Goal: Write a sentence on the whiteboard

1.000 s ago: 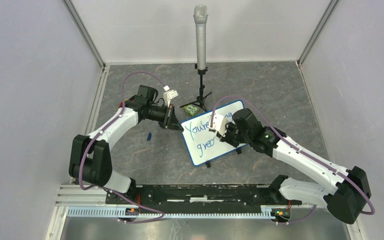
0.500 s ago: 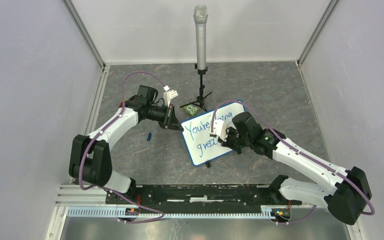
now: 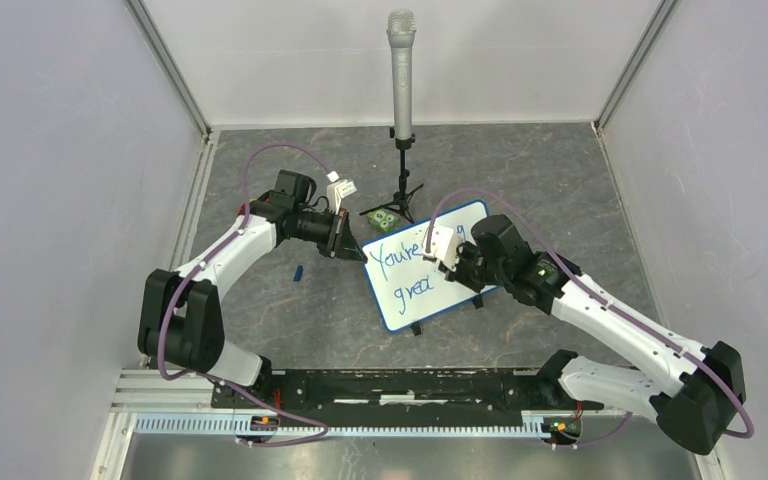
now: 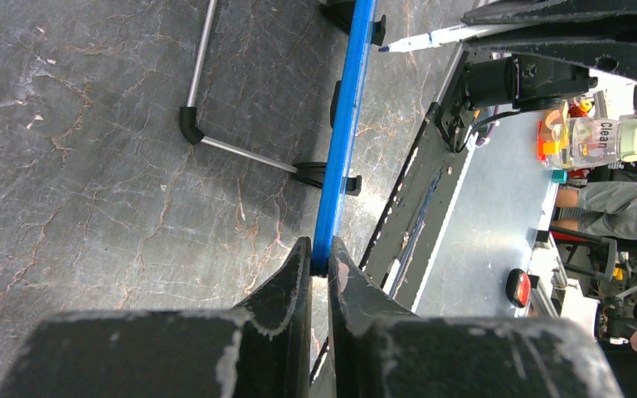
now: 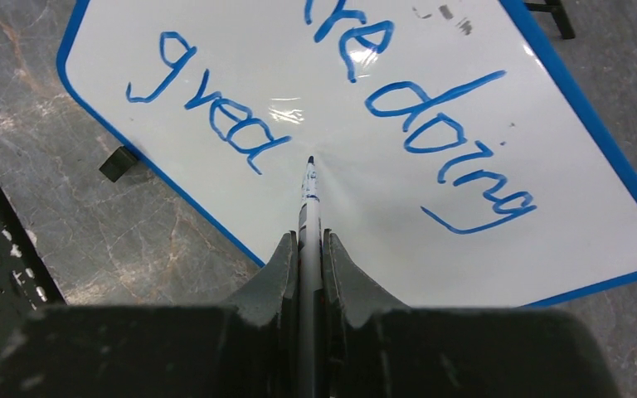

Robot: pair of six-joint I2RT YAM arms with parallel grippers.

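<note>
The whiteboard (image 3: pixel 400 305) stands tilted on small black feet in the middle of the floor. The sentence (image 5: pixel 216 116) is in blue marker: "You're doing" on the upper line and "grea" on the lower one. My left gripper (image 3: pixel 348 248) is shut on the board's blue edge (image 4: pixel 344 124), its jaws (image 4: pixel 321 253) pinching the rim. My right gripper (image 5: pixel 308 240) is shut on a marker (image 5: pixel 308 199). The marker's tip is at the white surface just right of the "a". From above, the right gripper (image 3: pixel 452 262) covers part of the upper line.
A microphone (image 3: pixel 401 70) on a tripod stand rises just behind the board. A small green object (image 3: pixel 384 216) lies by the stand's feet. A blue cap (image 3: pixel 299 271) lies on the floor left of the board. Walls close in on three sides.
My right gripper has shifted slightly right and up with the marker, past the end of "grea". The left arm and the board have not moved.
</note>
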